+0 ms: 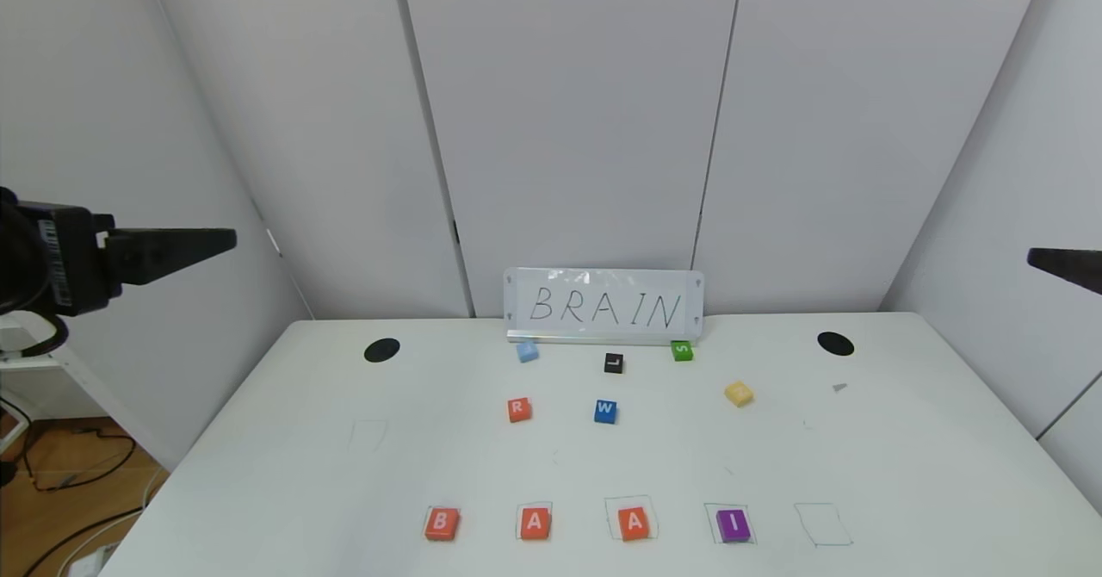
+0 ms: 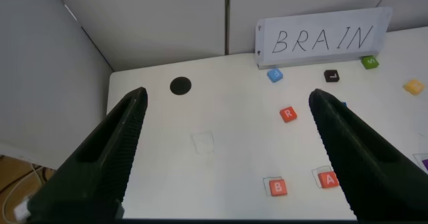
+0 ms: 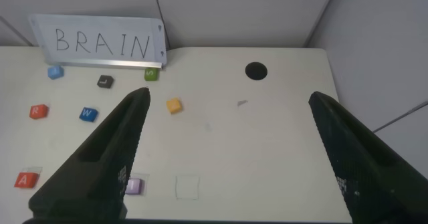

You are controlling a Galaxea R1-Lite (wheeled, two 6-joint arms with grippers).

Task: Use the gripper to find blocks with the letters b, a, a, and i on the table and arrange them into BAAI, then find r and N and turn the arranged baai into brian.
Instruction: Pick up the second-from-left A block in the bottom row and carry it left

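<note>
1. We see the four flat square blocks in a row at the near edge of the large white counter [image 1: 284, 474]: the orange-red B tile [image 1: 442, 524], the first orange-red A tile [image 1: 535, 522], the second orange-red A tile [image 1: 634, 523] and the purple I tile [image 1: 733, 525]. Each one lies on or beside a thin pen-drawn square, and one drawn square [image 1: 824, 525] on the right of the I is still free.
2. The small orange-red R tile [image 1: 518, 409] lies further back, beside the blue W tile [image 1: 605, 411]. The yellow tile [image 1: 739, 393], which we take for the N, lies alone toward the right. Its letter is too faint to read, so a wrong tile could be picked.
3. To make the word on the white sign [image 1: 604, 305], the first A must give its place to the R, and the N must move also. A careless push here could slide the neighbour tiles out of their squares.
4. The tiles are low and flat. We think the claw could slip over the edge, or press the tile away, if it comes down not centred.
5. The W is near the R, so wide fingers could touch it.
6. The left claw [image 2: 224, 157] and the right claw [image 3: 227, 157] both hang high at the sides, released and holding nothing.
</note>
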